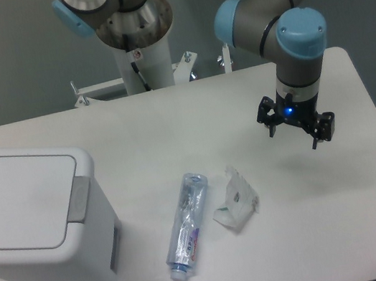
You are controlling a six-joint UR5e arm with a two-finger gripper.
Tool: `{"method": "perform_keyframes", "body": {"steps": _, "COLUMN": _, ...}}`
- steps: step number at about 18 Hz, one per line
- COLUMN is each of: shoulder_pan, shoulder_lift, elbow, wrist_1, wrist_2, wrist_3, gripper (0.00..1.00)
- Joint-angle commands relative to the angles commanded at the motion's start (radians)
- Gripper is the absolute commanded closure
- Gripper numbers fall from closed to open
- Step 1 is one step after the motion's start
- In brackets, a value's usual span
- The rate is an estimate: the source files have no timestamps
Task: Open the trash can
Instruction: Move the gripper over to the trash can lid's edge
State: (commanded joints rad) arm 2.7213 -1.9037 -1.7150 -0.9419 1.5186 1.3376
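The trash can (31,219), lid shut, sits on the tabletop (170,122). Right of it lie a plastic bottle (187,226), label unreadable, and a crumpled wrapper (235,199). Farther right, the tool (296,129) hovers, fingers spread, empty.

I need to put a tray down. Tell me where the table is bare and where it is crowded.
Bare: the near right corner, below the gripper and right of the crumpled plastic wrapper; also the far strip between the trash can and the robot's base. Crowded: the near middle, where the bottle and wrapper lie close beside the trash can.
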Motion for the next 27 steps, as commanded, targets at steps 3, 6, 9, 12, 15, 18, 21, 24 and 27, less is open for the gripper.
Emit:
{"method": "perform_keyframes", "body": {"steps": 3, "shoulder_pan": -0.002, "shoulder_lift": 0.000, "elbow": 0.001, "wrist_1": 0.000, "wrist_2": -0.003, "wrist_3": -0.005, "gripper": 0.00}}
{"method": "perform_keyframes", "body": {"steps": 6, "shoulder_pan": 0.003, "shoulder_lift": 0.005, "elbow": 0.003, "wrist_1": -0.003, "wrist_2": -0.044, "wrist_3": -0.009, "gripper": 0.00}}
{"method": "perform_keyframes", "body": {"steps": 9, "shoulder_pan": 0.014, "shoulder_lift": 0.005, "elbow": 0.000, "wrist_1": -0.003, "wrist_2": -0.173, "wrist_3": -0.026, "gripper": 0.00}}
{"method": "perform_keyframes", "body": {"steps": 12, "shoulder_pan": 0.003, "shoulder_lift": 0.009, "elbow": 0.000, "wrist_1": -0.003, "wrist_2": -0.259, "wrist_3": -0.162, "gripper": 0.00}}
{"method": "perform_keyframes", "body": {"steps": 15, "shoulder_pan": -0.034, "shoulder_lift": 0.049, "elbow": 0.005, "wrist_1": -0.003, "wrist_2": -0.336, "wrist_3": -0.349, "gripper": 0.00}}
{"method": "perform_keyframes", "body": {"steps": 18, "shoulder_pan": -0.078, "shoulder_lift": 0.067, "elbow": 0.031, "wrist_1": -0.003, "wrist_2": -0.385, "wrist_3": -0.496, "gripper": 0.00}}
{"method": "perform_keyframes", "body": {"steps": 21, "shoulder_pan": -0.115, "shoulder_lift": 0.075, "elbow": 0.084, "wrist_1": -0.003, "wrist_2": -0.472, "wrist_3": -0.680, "gripper": 0.00}}
{"method": "perform_keyframes", "body": {"steps": 24, "shoulder_pan": -0.130, "shoulder_lift": 0.090, "elbow": 0.138, "wrist_1": -0.003, "wrist_2": -0.581, "wrist_3": -0.860, "gripper": 0.00}}
{"method": "perform_keyframes", "body": {"steps": 27, "shoulder_pan": -0.225, "shoulder_lift": 0.143, "elbow": 0.152, "wrist_1": -0.003, "wrist_2": -0.624, "wrist_3": -0.988, "gripper": 0.00}}
